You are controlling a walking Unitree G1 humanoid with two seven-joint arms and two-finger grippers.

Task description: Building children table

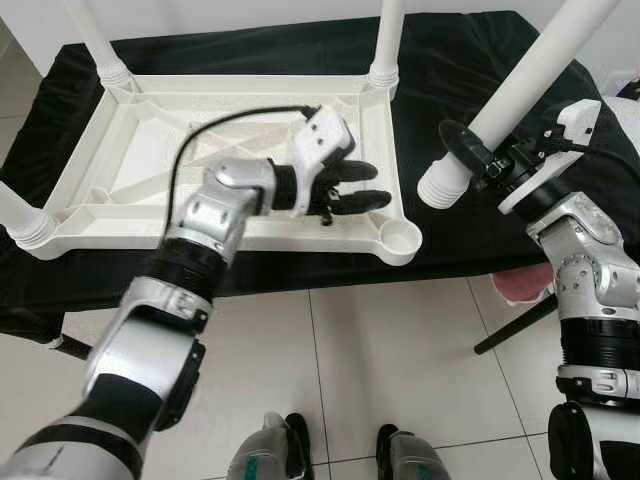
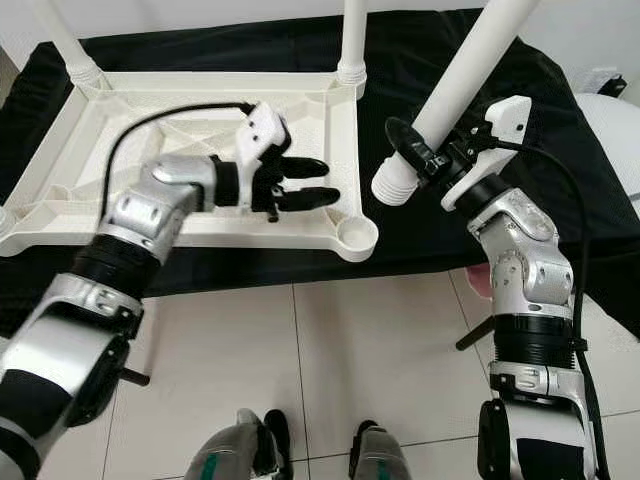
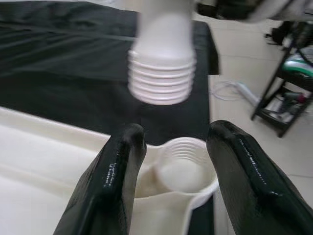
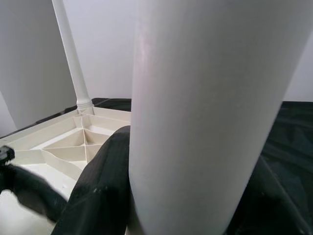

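A white plastic children's tabletop [image 1: 140, 150] lies upside down on a black-covered surface, with legs standing in three of its corners. The near right corner socket [image 1: 402, 238] is open and holds no leg. My right gripper [image 1: 478, 158] is shut on a loose white table leg [image 1: 520, 90], held tilted with its threaded end [image 3: 161, 81] hanging above and to the right of that socket [image 3: 182, 169]. My left gripper [image 1: 372, 186] is open, its fingers hovering over the tabletop's near right rim and pointing at the socket.
The black cover [image 1: 460, 70] drapes over the edges of the support. White tiled floor [image 1: 400, 360] lies in front, with my feet [image 1: 330, 450] on it. A pink object [image 1: 520, 285] and a dark stand leg [image 1: 515, 325] sit low on the right.
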